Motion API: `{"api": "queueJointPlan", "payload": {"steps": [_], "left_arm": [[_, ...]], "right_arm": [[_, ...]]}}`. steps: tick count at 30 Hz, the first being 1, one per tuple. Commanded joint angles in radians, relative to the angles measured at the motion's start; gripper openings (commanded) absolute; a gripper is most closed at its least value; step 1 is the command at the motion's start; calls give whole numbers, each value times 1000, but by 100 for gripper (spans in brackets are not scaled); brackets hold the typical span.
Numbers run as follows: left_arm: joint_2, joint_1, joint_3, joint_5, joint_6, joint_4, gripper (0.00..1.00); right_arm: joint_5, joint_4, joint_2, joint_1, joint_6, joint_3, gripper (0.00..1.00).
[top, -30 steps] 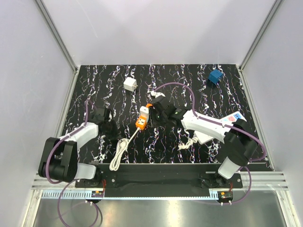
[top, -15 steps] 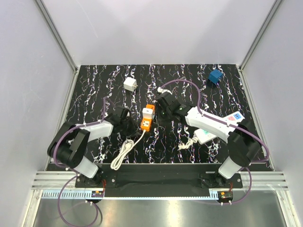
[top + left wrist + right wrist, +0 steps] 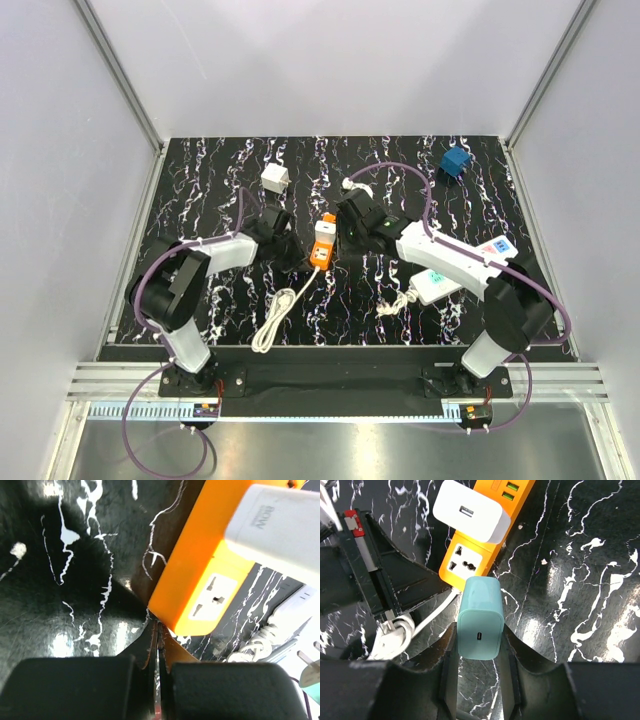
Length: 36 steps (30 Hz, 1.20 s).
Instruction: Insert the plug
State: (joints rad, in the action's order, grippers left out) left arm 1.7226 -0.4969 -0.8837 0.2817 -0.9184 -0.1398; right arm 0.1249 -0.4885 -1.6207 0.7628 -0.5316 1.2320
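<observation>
Right wrist shows the right pincer clamped on a mint-green charger (left pincer pressed together).

From above, the right arm covers most of the white power strip, and the blue plug is too small to show prongs. Up close, the orange power strip shows 1 socket before leaving the frame — and the mint-green charger hides its prongs.

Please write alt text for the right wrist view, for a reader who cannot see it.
The right gripper holds a pale teal charger between its fingers, near the end of an orange power strip on a black marbled table. A white charger sits on the strip.
</observation>
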Motion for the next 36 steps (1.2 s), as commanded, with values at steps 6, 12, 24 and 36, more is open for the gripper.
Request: {"api": "queueJointPlan", "payload": {"steps": [6, 12, 24, 36], "left_arm": [[-234, 49, 9, -122, 130, -230, 66], [-420, 254, -1, -164, 256, -359, 99], [-498, 382, -72, -150, 432, -524, 99], [-511, 389, -52, -96, 431, -517, 99]], "right_arm": [[125, -79, -51, -2, -189, 162, 0], [191, -294, -180, 35, -307, 345, 0], [196, -427, -333, 93, -456, 504, 0], [235, -455, -461, 119, -450, 615, 0]]}}
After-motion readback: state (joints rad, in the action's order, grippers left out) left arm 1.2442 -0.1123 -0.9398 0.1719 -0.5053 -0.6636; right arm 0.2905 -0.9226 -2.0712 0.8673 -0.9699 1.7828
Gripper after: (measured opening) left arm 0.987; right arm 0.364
